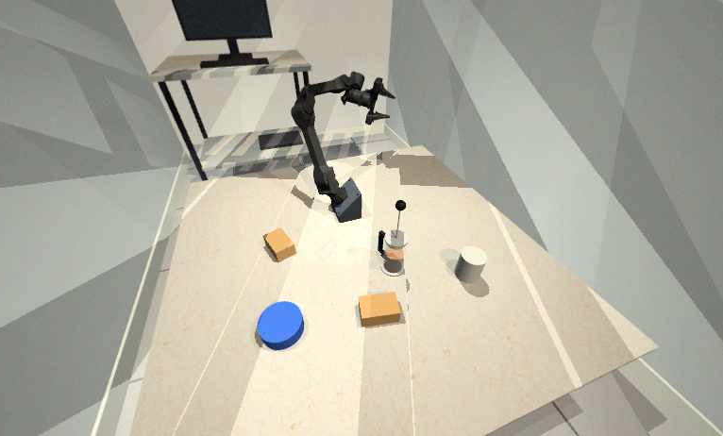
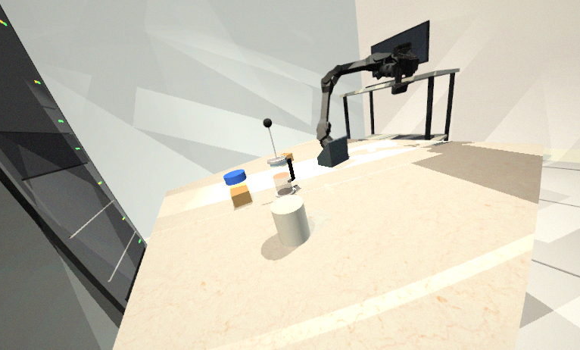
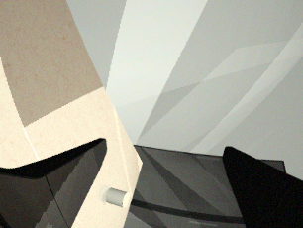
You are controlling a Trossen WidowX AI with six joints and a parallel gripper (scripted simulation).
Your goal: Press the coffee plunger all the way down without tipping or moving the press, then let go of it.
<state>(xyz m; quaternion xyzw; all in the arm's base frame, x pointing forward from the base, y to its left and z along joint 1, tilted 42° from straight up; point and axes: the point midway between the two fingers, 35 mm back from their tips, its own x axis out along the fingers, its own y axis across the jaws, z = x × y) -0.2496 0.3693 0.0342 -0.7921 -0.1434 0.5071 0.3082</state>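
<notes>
The gripper (image 1: 381, 104) hangs high in the air with its fingers spread wide and nothing between them. It sits well above the table (image 1: 462, 335) and well apart from the press (image 1: 394, 253), out past the arm (image 1: 312, 141) and its base (image 1: 346, 200). In the wrist view the dark fingers frame a far, tilted glimpse of the table edge.

The press stands upright on the table in front of the base, its plunger (image 1: 400, 205) raised, the rod up and the black knob well above the lid. A pale cylinder (image 1: 471, 264) stands near it on one side. Two tan blocks (image 1: 378, 309) (image 1: 279, 243) and a blue disc (image 1: 280, 325) lie apart from it on the other.
</notes>
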